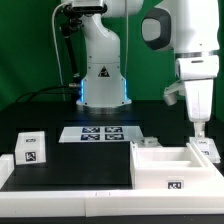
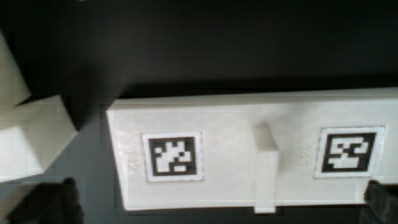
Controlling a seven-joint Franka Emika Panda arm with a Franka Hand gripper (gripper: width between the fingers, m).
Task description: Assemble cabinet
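Cabinet box: open recess shown bare, tag borne on front. Drawer block (tagged) set well apart. Gripper spread wide, nothing gripped.

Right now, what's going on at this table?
The gripper hangs open over the white tagged panel just behind the large white cabinet box on the exterior view's right, holding nothing. A smaller tagged block sits apart on the exterior view's left, with the marker board behind and between them.

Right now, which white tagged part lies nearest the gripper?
The tagged panel with a raised grip at the exterior view's far right, below the gripper; the small drawer block sits at that view's left.
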